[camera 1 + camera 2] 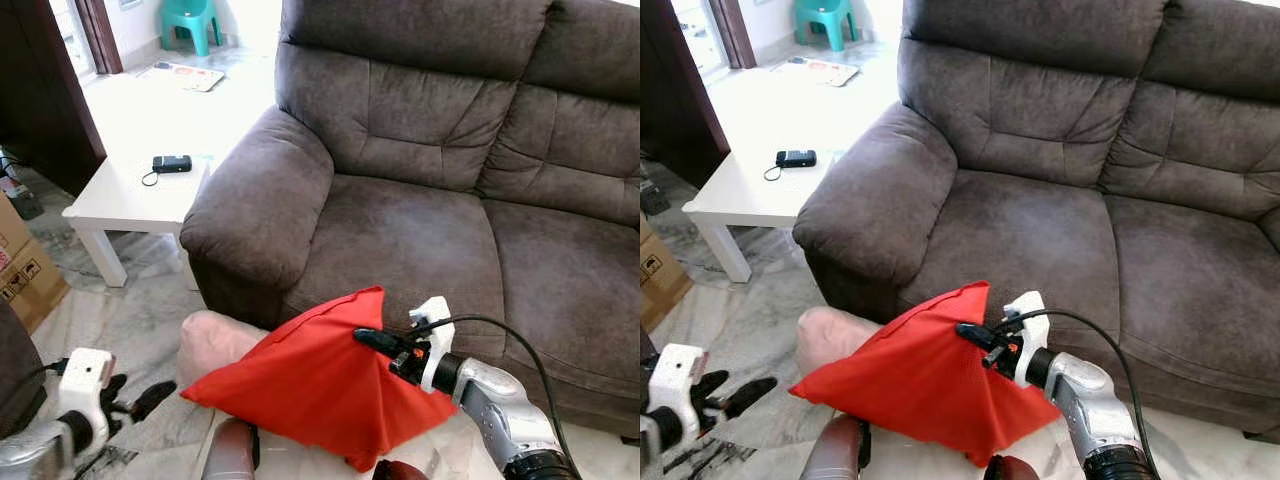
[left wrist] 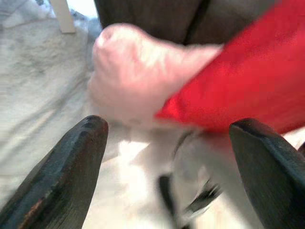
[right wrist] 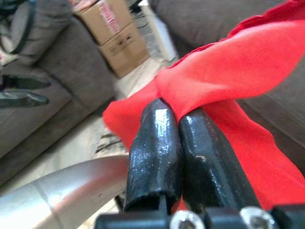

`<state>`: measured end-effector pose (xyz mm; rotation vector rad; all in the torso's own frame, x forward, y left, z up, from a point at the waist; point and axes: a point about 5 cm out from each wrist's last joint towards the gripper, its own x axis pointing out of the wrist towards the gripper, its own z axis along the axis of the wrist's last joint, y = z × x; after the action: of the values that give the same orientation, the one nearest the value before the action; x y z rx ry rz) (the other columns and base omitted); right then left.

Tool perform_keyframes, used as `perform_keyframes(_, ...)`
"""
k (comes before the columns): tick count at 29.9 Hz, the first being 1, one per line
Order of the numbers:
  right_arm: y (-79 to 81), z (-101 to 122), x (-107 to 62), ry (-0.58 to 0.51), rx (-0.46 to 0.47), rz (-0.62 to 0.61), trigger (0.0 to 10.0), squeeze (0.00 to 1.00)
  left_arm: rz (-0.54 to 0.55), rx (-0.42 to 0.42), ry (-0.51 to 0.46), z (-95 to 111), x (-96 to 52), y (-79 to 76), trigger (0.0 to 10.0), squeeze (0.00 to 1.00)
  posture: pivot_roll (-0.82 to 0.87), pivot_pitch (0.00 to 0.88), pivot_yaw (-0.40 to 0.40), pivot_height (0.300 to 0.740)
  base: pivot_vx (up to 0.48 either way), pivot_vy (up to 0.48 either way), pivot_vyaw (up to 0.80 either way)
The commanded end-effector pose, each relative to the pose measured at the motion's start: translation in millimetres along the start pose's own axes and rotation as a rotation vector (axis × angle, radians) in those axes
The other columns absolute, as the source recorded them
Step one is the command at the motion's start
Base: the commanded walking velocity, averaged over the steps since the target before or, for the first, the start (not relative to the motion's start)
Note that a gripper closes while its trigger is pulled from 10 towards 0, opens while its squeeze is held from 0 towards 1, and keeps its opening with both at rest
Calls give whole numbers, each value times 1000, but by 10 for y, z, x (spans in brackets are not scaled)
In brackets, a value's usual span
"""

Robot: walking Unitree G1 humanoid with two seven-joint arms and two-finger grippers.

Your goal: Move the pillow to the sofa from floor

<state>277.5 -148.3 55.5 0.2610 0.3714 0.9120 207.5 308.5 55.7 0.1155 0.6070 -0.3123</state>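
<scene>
Red pillow [image 1: 320,385] hanging off the floor just in front of the brown sofa [image 1: 420,230] seat, below its front edge, pinched at an upper corner by the right gripper [image 1: 372,340], whose fingers are pressed together on a fold of fabric. The cover bunches and sags: soft, light, probably slippery cloth, so a pinch through cover and filling would hold best. The left gripper [image 1: 135,405], fingers spread and empty, sits low, farther from the sofa. A pale pink cushion [image 1: 215,340], blurred, lies against the sofa base.

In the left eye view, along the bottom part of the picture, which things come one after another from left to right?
left gripper → pink pillow → red pillow → right gripper, shut on the red pillow.
</scene>
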Motion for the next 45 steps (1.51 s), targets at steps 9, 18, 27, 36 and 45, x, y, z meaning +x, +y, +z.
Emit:
perform_keyframes(9, 184, 414, -55, -50, -151, 242, 10000, 0, -7, 227, 85, -5, -58, 147, 10000, 0, 207, 0, -107, 626, 0, 0, 0)
perform_keyframes(18, -116, 666, 38, -282, -161, -231, 10000, 0, 324, 65, -358, 580, 129, 49, 10000, 0, 205, 0, -108, 626, 0, 0, 0)
perform_keyframes(27, -19, 380, 64, -351, -29, -359, 10000, 0, 300, -12, -654, 1119, 293, -528, 10000, 0, 201, 0, -90, 626, 0, 0, 0)
perform_keyframes(36, -25, 460, 86, -431, 5, -406, 10000, 0, 265, -17, -677, 1243, 353, -667, 10000, 0, 194, 0, -74, 626, 0, 0, 0)
perform_keyframes(45, 1, 431, 127, -423, 11, -399, 10000, 0, 234, -9, -669, 1238, 379, -740, 10000, 0, 195, 0, -79, 626, 0, 0, 0)
